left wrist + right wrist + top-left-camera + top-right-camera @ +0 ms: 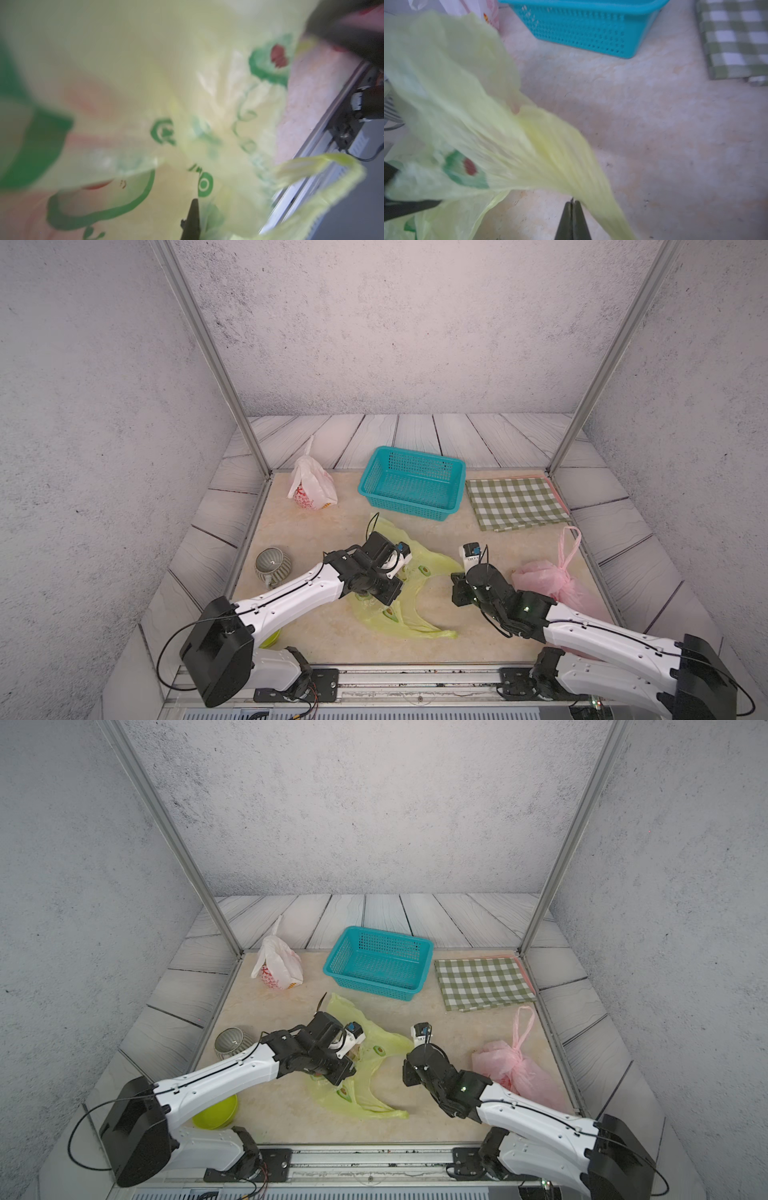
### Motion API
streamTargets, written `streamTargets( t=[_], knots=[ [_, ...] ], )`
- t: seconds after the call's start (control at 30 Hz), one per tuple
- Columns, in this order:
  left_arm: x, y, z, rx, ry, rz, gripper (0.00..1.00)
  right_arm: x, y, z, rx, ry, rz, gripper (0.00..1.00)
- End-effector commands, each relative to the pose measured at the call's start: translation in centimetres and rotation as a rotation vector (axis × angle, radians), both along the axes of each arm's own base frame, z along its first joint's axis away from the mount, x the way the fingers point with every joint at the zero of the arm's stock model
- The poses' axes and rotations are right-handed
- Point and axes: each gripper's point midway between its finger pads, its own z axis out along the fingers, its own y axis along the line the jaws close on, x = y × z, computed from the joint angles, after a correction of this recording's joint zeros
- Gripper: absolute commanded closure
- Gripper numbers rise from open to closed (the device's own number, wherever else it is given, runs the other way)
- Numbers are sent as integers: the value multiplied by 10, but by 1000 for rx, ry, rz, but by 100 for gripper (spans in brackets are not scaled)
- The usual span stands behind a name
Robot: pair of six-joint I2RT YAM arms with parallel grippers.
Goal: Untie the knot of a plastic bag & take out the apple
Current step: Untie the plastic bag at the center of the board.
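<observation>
Yellow bag (467, 104) is gripped by the right fingers (565, 222) (pressed together).

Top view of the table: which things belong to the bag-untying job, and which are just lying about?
In the job: yellow-green bag, left gripper, right gripper.

Lying about: pink bag, white bag, teal basket, checked cloth, striped cup, green bowl.
</observation>
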Motion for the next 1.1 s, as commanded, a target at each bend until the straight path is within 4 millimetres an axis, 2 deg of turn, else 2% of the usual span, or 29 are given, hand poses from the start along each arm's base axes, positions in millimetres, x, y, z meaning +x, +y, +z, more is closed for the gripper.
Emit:
streamTargets(
  t=[0.0,0.13,0.23,0.33,0.43,0.53,0.63,0.7,0.83,0.97,1.07],
  knots=[
    [0,-9,-18,-2,40,23,100,14,-32,5,-113,-47,-75,100],
    [-7,-17,-32,18,71,-5,100,29,-31,18,-103,-64,-58,100],
    [-7,-18,-32,13,66,2,100,22,-11,22,-62,-10,46,100],
    [-5,-19,-30,16,57,1,100,-5,25,15,94,74,240,96],
    [-3,-23,-30,7,54,-1,100,-38,52,2,238,133,383,99],
    [-2,-28,-34,-6,68,-7,100,-66,68,-17,239,146,477,100],
    [-1,-33,-38,-10,80,-17,100,-78,73,-26,272,140,494,100],
    [1,-34,-34,-15,69,-15,100,-83,73,-29,280,129,491,100],
    [4,-35,-13,-42,27,-14,100,-85,77,-26,248,70,500,100],
    [5,-37,-1,-53,27,-25,100,-74,79,-22,274,10,451,100],
    [5,-39,2,-60,24,-25,100,-68,83,-30,279,18,420,100]
  ],
)
